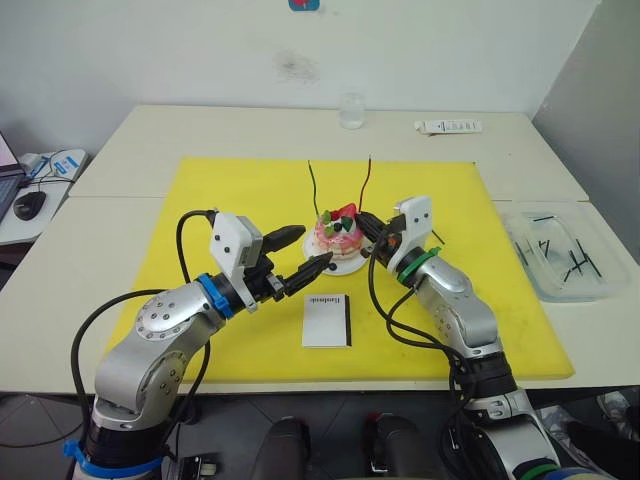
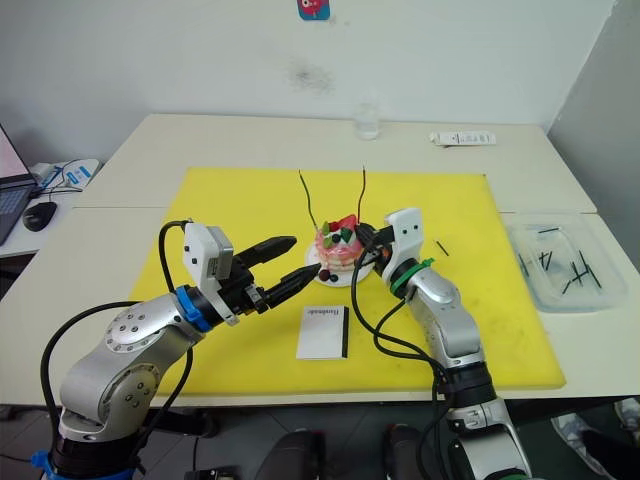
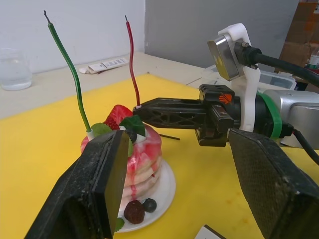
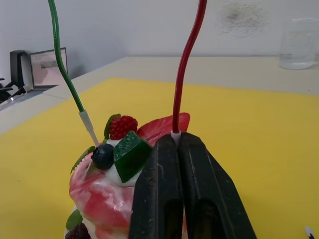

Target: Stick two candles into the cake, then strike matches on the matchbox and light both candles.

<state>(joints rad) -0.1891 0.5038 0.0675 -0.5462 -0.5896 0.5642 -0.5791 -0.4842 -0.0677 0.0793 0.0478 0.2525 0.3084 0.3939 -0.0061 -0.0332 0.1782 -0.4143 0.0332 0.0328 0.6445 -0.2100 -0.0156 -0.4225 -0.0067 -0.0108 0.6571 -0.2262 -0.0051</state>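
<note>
The pink cake (image 1: 337,236) sits on its white plate at the middle of the yellow mat (image 1: 200,200). A green candle (image 1: 314,186) stands in its top. The dark red candle (image 4: 185,64) rises upright over the cake's right side, with my right gripper (image 4: 175,138) shut on its pale base; its lower end is hidden behind the fingers. My left gripper (image 1: 313,245) is open at the cake's front left, fingers apart and holding nothing. The white matchbox (image 1: 327,320) lies flat in front of the cake. A single match (image 2: 441,247) lies on the mat to the right.
A clear plastic tray (image 1: 600,285) with several matches stands off the mat at the right. At the table's back are a glass (image 1: 351,110) and a white strip-shaped object (image 1: 447,127). A mouse (image 1: 30,205) lies on a side desk at the left.
</note>
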